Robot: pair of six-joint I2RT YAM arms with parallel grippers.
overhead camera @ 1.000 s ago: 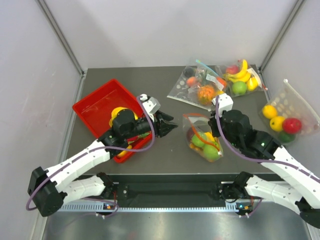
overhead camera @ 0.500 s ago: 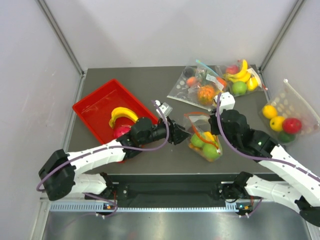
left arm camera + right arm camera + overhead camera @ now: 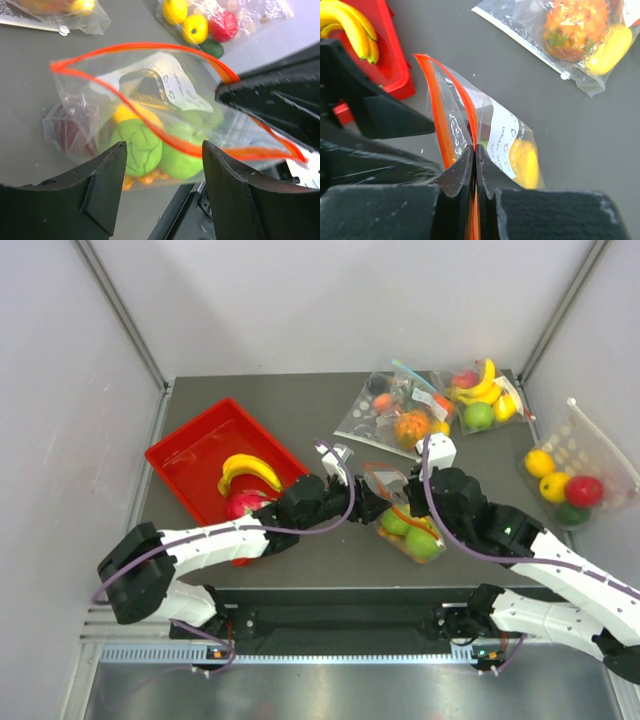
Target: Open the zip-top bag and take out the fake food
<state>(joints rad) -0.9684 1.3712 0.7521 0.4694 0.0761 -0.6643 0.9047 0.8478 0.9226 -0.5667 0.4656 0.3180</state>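
Swinging off the red tray (image 3: 190, 455), the left arm has reached across toward the right arm and is now bent sharply at the elbow. The left gripper (image 3: 164, 150) is at the mouth of the zip-top bag (image 3: 90, 95), and its fingers (image 3: 105, 185) are spread wider than before, closed on nothing. The right gripper (image 3: 474, 152) stays pinched tight on the orange-red zip strip (image 3: 432, 95). It holds that lip up so the mouth gapes, with the arm bent at the elbow and the wrist coming in from the right.

A white label (image 3: 177, 87) on the clear, crinkly plastic carries dark handwriting too smeared to read. The near run of the strip crosses just beyond the left fingertips, and the far run arcs above it.

Inside, just past those tips, sits the fake food (image 3: 175, 162): two round, bumpy green apples (image 3: 140, 150), a yellow piece (image 3: 131, 114) behind them, small orange segments (image 3: 145, 177) beneath, and a dark purple piece (image 3: 70, 132) off to the left finger's side.
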